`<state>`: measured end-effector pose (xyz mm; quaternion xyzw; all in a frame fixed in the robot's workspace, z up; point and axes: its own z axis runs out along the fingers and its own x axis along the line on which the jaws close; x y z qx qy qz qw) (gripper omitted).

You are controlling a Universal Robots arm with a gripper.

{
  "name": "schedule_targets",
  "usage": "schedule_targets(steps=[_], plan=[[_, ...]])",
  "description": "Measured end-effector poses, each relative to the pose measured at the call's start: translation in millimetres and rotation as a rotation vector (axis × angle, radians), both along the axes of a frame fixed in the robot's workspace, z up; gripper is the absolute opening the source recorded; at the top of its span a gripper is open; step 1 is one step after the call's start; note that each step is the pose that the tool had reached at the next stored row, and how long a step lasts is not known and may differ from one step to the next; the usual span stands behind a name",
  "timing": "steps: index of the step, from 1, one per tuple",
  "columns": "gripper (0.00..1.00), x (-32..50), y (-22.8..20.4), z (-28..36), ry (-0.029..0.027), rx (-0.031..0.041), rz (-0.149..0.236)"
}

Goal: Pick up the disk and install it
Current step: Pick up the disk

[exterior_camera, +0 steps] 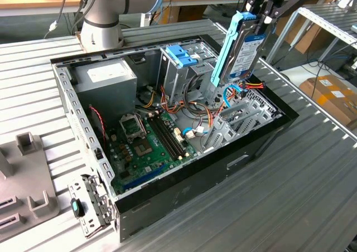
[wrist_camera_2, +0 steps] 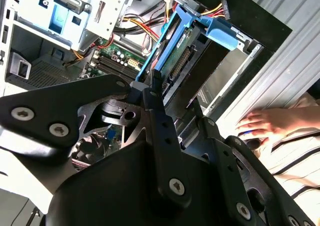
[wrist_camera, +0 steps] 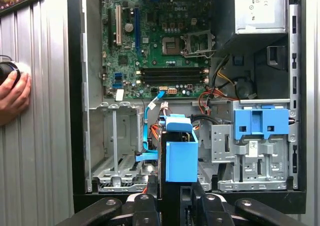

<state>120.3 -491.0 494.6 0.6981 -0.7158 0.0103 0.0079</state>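
Blue-framed disk hangs upright, long axis vertical, its top end clamped tight by the gripper. Empty drive bay lies below, slightly nearer, at the exterior view's right.

Disk upright in pincer above case; cage just beside; motherboard on case floor.

One disk noted: flat silver-metal rectangle, a white-and-blue label on its broad face, edged by a blue plastic frame. It is held upright on end, slightly tilted, raised above the open computer case at the exterior view's right, far side. Its upper end is clamped in the claw. Its lower end is seen near the case's rim.
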Motion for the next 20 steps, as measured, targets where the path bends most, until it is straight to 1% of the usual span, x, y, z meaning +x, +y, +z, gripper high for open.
schedule_targets(steps=[3, 4, 5, 8, 12, 14, 18, 20], plan=[[0.35, 0.0, -0.5, 0.0, 0.0, 0.0, 0.0], [0.35, 0.0, -1.6, 0.0, 0.0, 0.0, 0.0], [0.35, 0.0, -3.0, 0.0, 0.0, 0.0001, 0.0], [0.35, 0.0, -9.4, 0.0, 0.0, 0.0, 0.0], [0.35, 0.0, -15.0, 0.0, 0.0, 0.0001, 0.0], [0.35, 0.0, -20.3, 0.0, 0.0, 0.0001, 0.0], [0.35, 0.0, -28.8, 0.0, 0.0, 0.0, 0.0], [0.35, 0.0, -35.2, 0.0, 0.0, 0.0, 0.0]])
